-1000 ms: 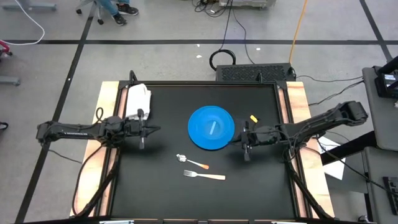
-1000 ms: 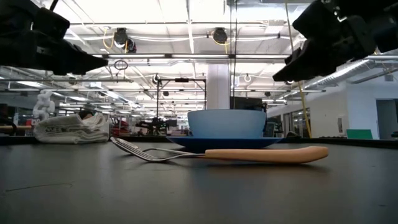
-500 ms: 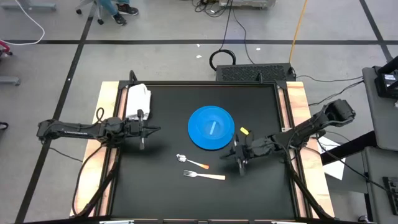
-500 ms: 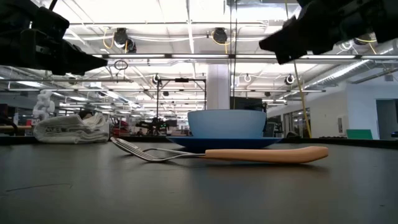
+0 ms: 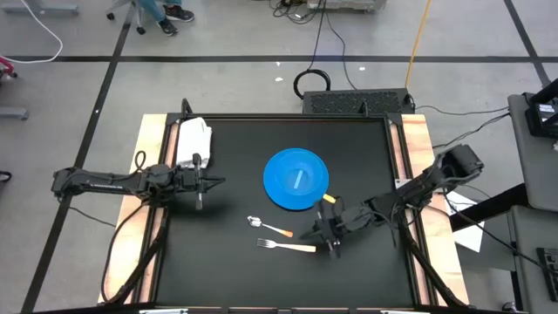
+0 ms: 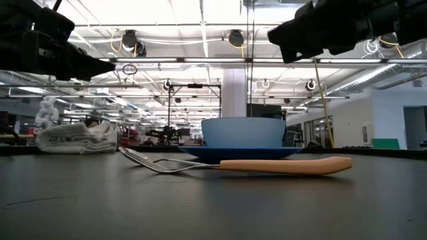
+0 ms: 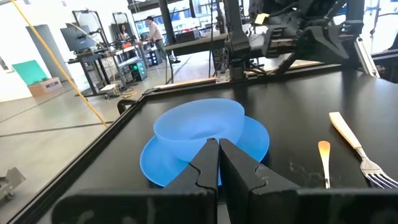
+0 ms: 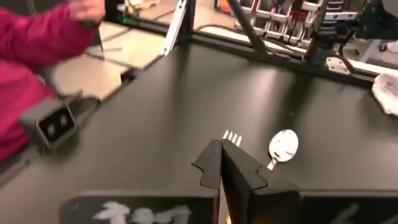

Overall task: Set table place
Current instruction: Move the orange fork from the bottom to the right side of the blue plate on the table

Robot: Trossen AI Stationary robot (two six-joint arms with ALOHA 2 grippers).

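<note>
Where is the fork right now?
In the high view the fork lies on the table toward its front, just in front of the spoon, with the right end effector hovering at its handle end.

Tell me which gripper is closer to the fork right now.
Right. The right gripper hangs above the fork, over its handle end. The left gripper waits near the table's left edge by the white cloth, well away from the fork.

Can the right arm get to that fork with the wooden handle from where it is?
Probably yes. The right gripper hangs just above the table beside the handle end of the fork, fingers shut. Nothing lies between them; the spoon and blue plate sit clear of the path.
</note>
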